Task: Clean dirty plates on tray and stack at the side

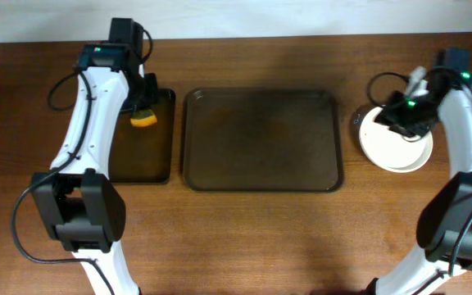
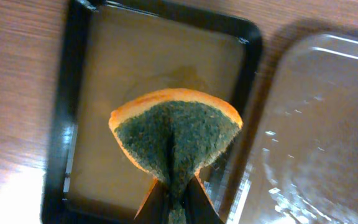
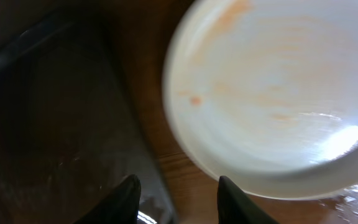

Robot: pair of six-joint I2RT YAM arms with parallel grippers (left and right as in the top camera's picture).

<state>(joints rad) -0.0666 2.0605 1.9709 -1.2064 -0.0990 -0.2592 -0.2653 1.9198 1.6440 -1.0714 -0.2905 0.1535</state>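
Surface: brown wooden worktop (image 1: 244, 238), with a large dark brown rectangular tray (image 1: 260, 139) at its centre.
Plates: round white plates (image 1: 396, 147), seemingly stacked, right of that tray and faintly orange-smeared.
Right gripper (image 3: 178, 186): parted, empty, at the plates' edge.
Left gripper (image 2: 174, 202): clamping an orange-and-green sponge (image 2: 176, 137) above a narrow black tray (image 2: 142, 62).

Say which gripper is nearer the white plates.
Right. The right gripper hangs open at the edge of the white plates; the left gripper holds a sponge above the black tray, beyond the brown tray.
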